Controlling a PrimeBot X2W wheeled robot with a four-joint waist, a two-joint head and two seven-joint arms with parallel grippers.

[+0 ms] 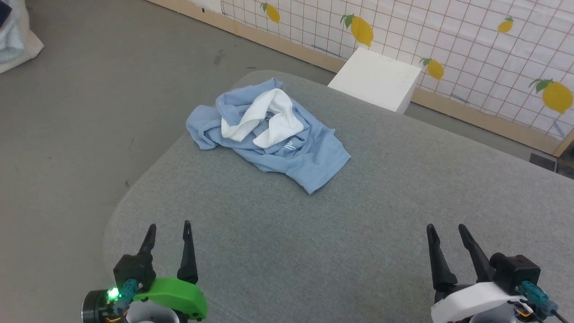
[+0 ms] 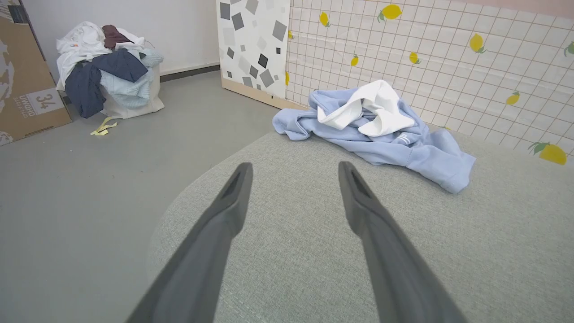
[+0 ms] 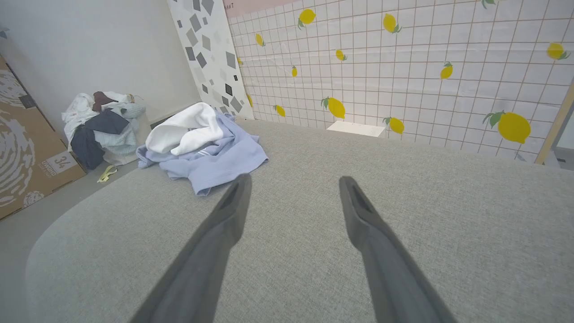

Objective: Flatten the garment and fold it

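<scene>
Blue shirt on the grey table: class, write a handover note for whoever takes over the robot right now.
Left gripper: open, empty, at the near side of the table.
Right gripper: open, empty, at the near side too.
Shirt: a crumpled heap at the table's far left corner, touching neither gripper.
Done: nothing yet.
To do: spread it flat, then fold it.

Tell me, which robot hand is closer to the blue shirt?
Left. The garment lies ahead and slightly right of the left gripper; from the right gripper it lies farther, ahead and to the left.
</scene>
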